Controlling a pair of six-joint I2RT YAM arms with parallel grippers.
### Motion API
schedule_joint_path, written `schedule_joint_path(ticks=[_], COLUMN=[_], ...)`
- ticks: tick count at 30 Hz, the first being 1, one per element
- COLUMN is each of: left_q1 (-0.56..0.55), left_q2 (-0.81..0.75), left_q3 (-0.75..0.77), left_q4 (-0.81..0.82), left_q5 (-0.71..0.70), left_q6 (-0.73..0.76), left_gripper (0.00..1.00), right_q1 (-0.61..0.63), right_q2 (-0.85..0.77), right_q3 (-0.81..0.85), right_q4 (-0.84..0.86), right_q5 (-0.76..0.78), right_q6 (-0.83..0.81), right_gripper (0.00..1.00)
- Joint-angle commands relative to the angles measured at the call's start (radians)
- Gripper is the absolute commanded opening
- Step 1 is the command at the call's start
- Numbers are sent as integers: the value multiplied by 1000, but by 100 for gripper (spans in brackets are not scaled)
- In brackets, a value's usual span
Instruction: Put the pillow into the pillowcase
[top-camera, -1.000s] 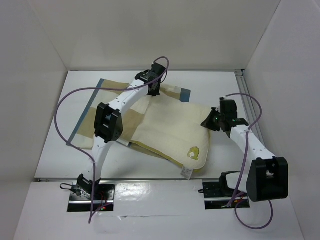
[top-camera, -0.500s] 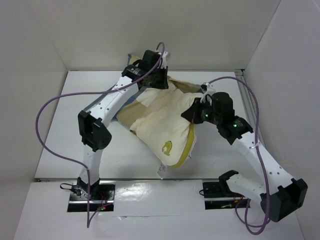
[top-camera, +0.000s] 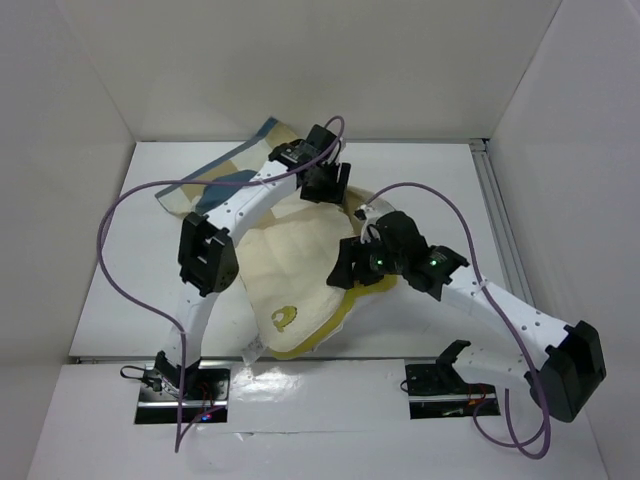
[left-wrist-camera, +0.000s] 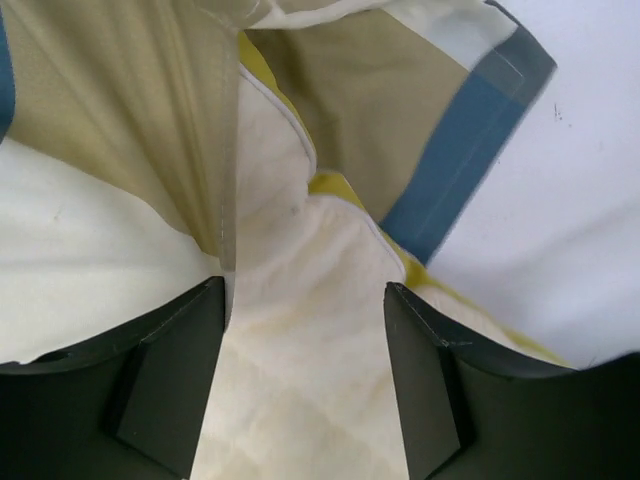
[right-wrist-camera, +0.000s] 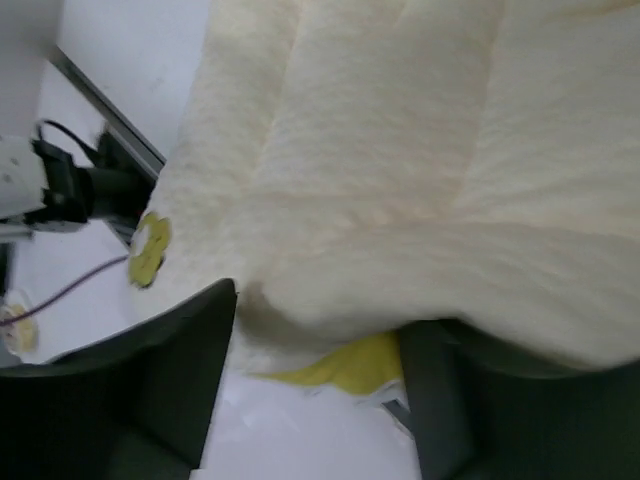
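Note:
The cream-yellow pillow lies rumpled in the middle of the table, its yellow emblem and white tag toward the near edge. The checked pillowcase is bunched at the back left, partly under the left arm. My left gripper is over the pillow's far edge. Its jaws stand wide apart, with pillow cloth lying loose between them and the pillowcase just beyond. My right gripper is open at the pillow's right edge, where the yellow piping shows between its fingers.
White walls close in the table on three sides. A metal rail runs along the right edge. Purple cables loop over both arms. The arm base plates sit at the near edge.
Both grippers have gone from shut to open, and the pillow they held up has dropped toward the near left. The right arm has swung left. The pillowcase has shifted to the back left.

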Motion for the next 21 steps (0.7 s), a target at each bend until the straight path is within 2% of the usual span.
schedule_joint_path(ticks=[1,3,5,8,11,12,15,16,17,18,21], left_q1=[-10,-10,-10,-10,-19,-19,-19,-19,-19,-19,-28], left_q2=[-166,-194,-231,-257,-266,-254,-222,-187,-165,-146,-152], left_q3=[-22,-46,-93,-157,-191,-191,-178,-165,-146,-95,-98], left_q4=[-43,-62,-76,-76,-76,-86,-86,-97,-112,-132,-171], left_q5=[-37,-72,-81,-112,-147,-147,-159,-169,-179,-179,-204], left_q6=[-9,-9,-9,-22,-34,-43,-52,-43,-43,-43,-54], left_gripper=[76,74,71,70,69,69,76,81,83,83,79], right_q1=[39,80,80,66,22,-13,-94,-119,-147,-202,-279], right_q2=[79,67,-20,-112,-70,-41,100,137,171,235,303], right_q3=[118,152,170,199,209,228,281,290,299,317,301], right_q4=[-81,-247,-289,-289,-257,-243,-211,-189,-189,-189,-171], right_q5=[120,306,475,625,700,700,631,607,587,541,463], right_q6=[-66,-67,-38,-10,15,15,-24,-34,-34,-44,-44], right_gripper=[79,94,100,100,95,90,88,88,85,81,57])
